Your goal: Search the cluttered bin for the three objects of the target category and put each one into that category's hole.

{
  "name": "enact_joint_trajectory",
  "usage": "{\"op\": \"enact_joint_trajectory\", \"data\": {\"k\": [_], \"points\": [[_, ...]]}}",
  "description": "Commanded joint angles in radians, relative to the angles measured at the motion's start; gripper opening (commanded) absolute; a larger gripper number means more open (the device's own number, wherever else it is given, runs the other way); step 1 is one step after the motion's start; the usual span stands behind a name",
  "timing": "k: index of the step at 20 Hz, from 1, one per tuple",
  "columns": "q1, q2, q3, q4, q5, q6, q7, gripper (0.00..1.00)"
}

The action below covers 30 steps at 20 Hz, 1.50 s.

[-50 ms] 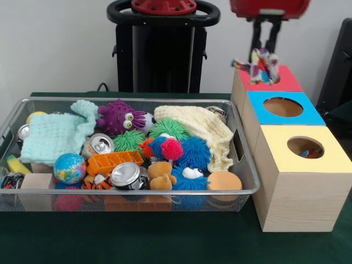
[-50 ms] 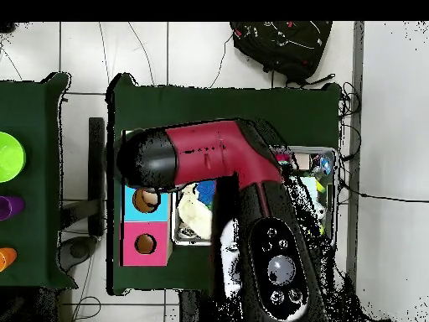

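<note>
My gripper [image 1: 264, 50] hangs at the top right of the front view, shut on a multicoloured patterned cloth [image 1: 262, 67]. The cloth dangles high up near the yellow-topped box and, in the front view, covers most of the hole of the red-topped box [image 1: 289, 82]. A mint green cloth [image 1: 52, 135] and a pale yellow cloth [image 1: 201, 129] lie in the wire mesh bin [image 1: 126, 193]. In the overhead view the red and black arm [image 2: 218, 155] hides the gripper and the held cloth.
Beside the red box stand a blue-topped box [image 1: 308, 113] and a yellow-topped box [image 1: 330, 157], each with a round hole. The bin also holds a purple plush monster [image 1: 118, 116], spiky balls [image 1: 193, 152], cans [image 1: 126, 175], a small globe [image 1: 69, 168] and an orange tray [image 1: 113, 160].
</note>
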Motion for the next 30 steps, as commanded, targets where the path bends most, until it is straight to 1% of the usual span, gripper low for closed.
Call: {"op": "enact_joint_trajectory", "data": {"k": [1,2,3,5,7,10,11,13,15,18,20,22,26,30], "points": [[0.033,0.225,-0.130,-0.162,-0.010,0.004,0.358,0.00],[0.045,0.241,-0.127,-0.193,-0.002,0.039,0.365,0.00],[0.060,0.257,-0.128,-0.219,0.000,0.051,0.379,0.00],[0.099,0.295,-0.138,-0.260,0.006,0.043,0.437,0.00],[0.127,0.334,-0.141,-0.320,0.014,0.066,0.464,0.00],[0.165,0.385,-0.143,-0.463,0.022,0.198,0.463,0.00],[0.186,0.396,-0.153,-0.483,0.029,0.214,0.491,0.00],[0.222,0.410,-0.171,-0.497,0.053,0.223,0.548,0.00],[0.245,0.427,-0.182,-0.525,0.067,0.240,0.569,0.00],[0.266,0.445,-0.202,-0.543,0.086,0.240,0.582,0.00],[0.280,0.442,-0.214,-0.528,0.098,0.230,0.592,0.00],[0.288,0.429,-0.225,-0.462,0.113,0.170,0.604,0.00],[0.300,0.401,-0.242,-0.265,0.151,-0.002,0.646,0.00],[0.299,0.359,-0.268,-0.100,0.156,-0.134,0.636,0.00]]}}
